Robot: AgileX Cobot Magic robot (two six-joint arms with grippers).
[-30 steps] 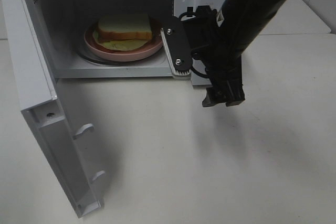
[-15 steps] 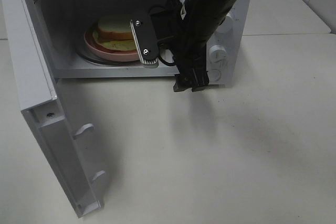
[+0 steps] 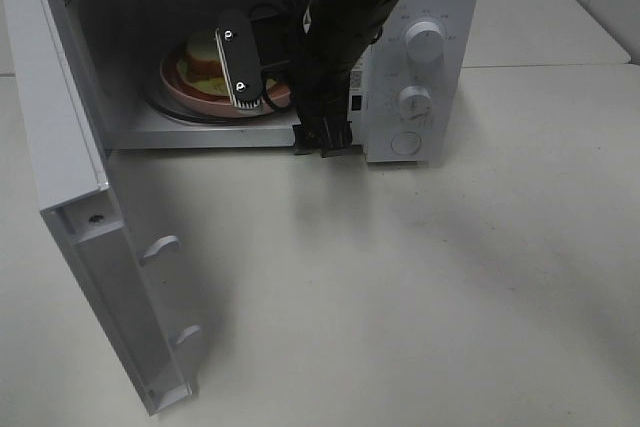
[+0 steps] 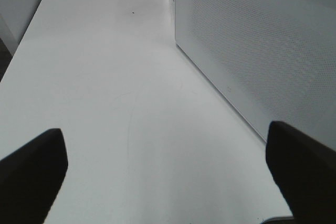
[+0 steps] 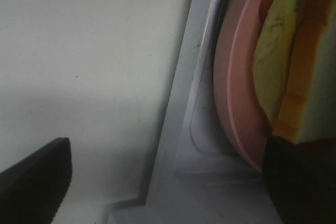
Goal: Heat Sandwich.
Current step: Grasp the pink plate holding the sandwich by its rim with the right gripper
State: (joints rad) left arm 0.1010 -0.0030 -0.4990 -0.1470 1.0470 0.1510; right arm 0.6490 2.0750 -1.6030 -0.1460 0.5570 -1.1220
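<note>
— Swinging leftward over the last second, the right arm (image 3: 350,7) now fills the right side of the microwave (image 3: 440,7) opening; earlier it hid the knobs (image 3: 425,42). What could go wrong from here?

— Biggest first. The microwave could be shoved along the bench (image 3: 450,277) if the arm leans on its frame. Its door (image 3: 70,177) stands wide open; nothing heats until it shuts, and a careless sweep could catch it. Next, the pink plate (image 3: 185,87): a finger pressed against its rim might tip it or skate it off the turntable (image 3: 165,112). Smallest, the sandwich (image 3: 205,52), lying on that plate inside the oven: a fingertip in the bread would dent it or slide the top slice off.

— And the grippers?

— The right gripper (image 5: 168,179) is spread wide, pinching nothing, one finger (image 5: 299,182) beside the plate's rim and the sandwich's corner. The left gripper (image 4: 168,174) is spread too, empty, above bare bench next to a perforated white panel (image 4: 262,35), probably the microwave's side.

— What stays hidden?

— From above, the arm covers the right part of the cavity and plate, plus the gripper's second finger; the left arm is outside that view. Close up, I can't tell whether the finger touches the plate, and the sandwich is cut off at the frame's edge.
</note>
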